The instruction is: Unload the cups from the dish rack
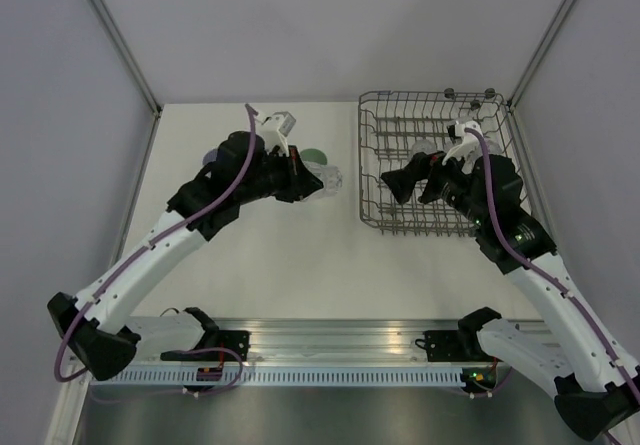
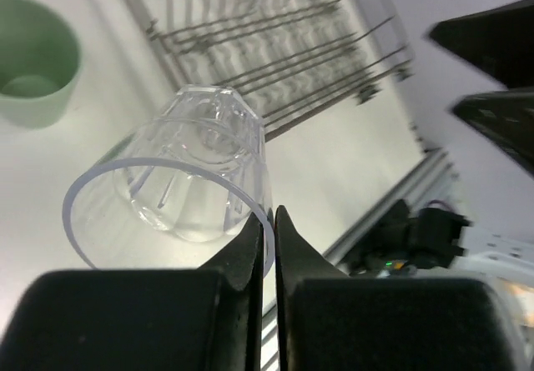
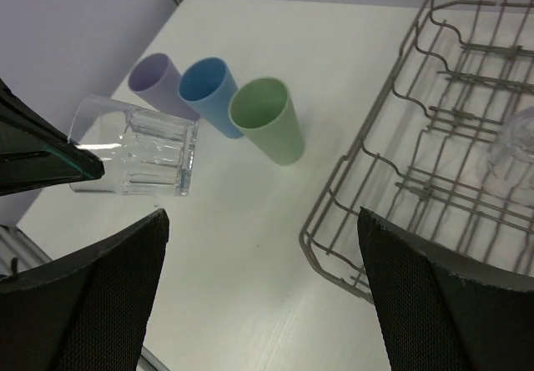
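Note:
My left gripper (image 2: pixel 269 221) is shut on the rim of a clear glass (image 2: pixel 179 179), which hangs tilted on its side above the table. In the right wrist view the same clear glass (image 3: pixel 138 150) is left of the lavender cup (image 3: pixel 154 79), blue cup (image 3: pixel 209 87) and pale green cup (image 3: pixel 267 121), which stand in a row. My right gripper (image 3: pixel 263 292) is open and holds nothing, at the left edge of the dish rack (image 3: pixel 434 162). Another clear glass (image 3: pixel 513 150) lies inside the rack. From above, the left gripper (image 1: pixel 312 185) is left of the rack (image 1: pixel 365 165) and the right gripper (image 1: pixel 412 187) is over it.
The grey wire rack fills the far right of the table, close to the right wall post (image 1: pixel 545 45). A metal rail (image 1: pixel 330 350) with both arm bases runs along the near edge. The three plastic cups stand left of the rack, partly under the left arm.

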You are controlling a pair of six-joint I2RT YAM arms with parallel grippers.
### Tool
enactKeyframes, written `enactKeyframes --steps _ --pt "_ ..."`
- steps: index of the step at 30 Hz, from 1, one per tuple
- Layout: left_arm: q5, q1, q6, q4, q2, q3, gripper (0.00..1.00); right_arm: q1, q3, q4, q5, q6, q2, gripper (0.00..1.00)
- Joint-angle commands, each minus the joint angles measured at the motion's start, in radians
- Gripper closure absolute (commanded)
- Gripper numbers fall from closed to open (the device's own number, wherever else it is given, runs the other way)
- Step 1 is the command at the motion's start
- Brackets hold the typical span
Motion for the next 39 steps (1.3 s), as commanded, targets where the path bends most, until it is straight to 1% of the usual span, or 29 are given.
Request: enactKeyframes --steps 1,2,3,6,7,10,13,18,24,28,34,39 --pt "-0.172 -0.04 0.124 -0.279 0.118 0.117 0.98 0.002 0.051 -0.14 0.1 -0.111 -0.02 0.02" --pt "-0.196 -0.063 0.138 -0.316 0.147 0.163 0.98 0.002 0.054 -0.149 0.11 -0.121 -0.023 0.02" --pt "-0.242 -0.073 0.144 -0.391 0.212 0.186 0.98 0.002 0.054 -0.171 0.136 -0.131 -0.031 0.02" --pt "-0.311 -0.114 0.164 -0.507 0.3 0.264 0.98 0.002 0.06 -0.2 0.164 -0.15 -0.04 0.02" --pt "-0.34 -0.122 0.167 -0.523 0.347 0.277 0.98 0.002 0.06 -0.214 0.163 -0.157 -0.043 0.02" --pt "-0.361 -0.13 0.181 -0.565 0.415 0.312 0.98 0.004 0.057 -0.238 0.164 -0.171 -0.049 0.02" --pt "-0.365 -0.133 0.213 -0.604 0.474 0.353 0.98 0.004 0.05 -0.249 0.173 -0.179 -0.06 0.02" --pt "-0.381 -0.148 0.262 -0.677 0.624 0.445 0.98 0.004 0.05 -0.258 0.178 -0.193 -0.072 0.02" --pt "-0.37 -0.169 0.308 -0.701 0.743 0.514 0.98 0.004 0.044 -0.26 0.176 -0.199 -0.077 0.02" --pt "-0.353 -0.169 0.316 -0.695 0.788 0.537 0.98 0.002 0.043 -0.263 0.178 -0.202 -0.081 0.02" --pt "-0.325 -0.169 0.32 -0.666 0.845 0.527 0.98 0.002 0.04 -0.264 0.178 -0.207 -0.091 0.02" --pt "-0.304 -0.171 0.32 -0.635 0.848 0.498 0.98 0.002 0.037 -0.263 0.173 -0.207 -0.092 0.02"
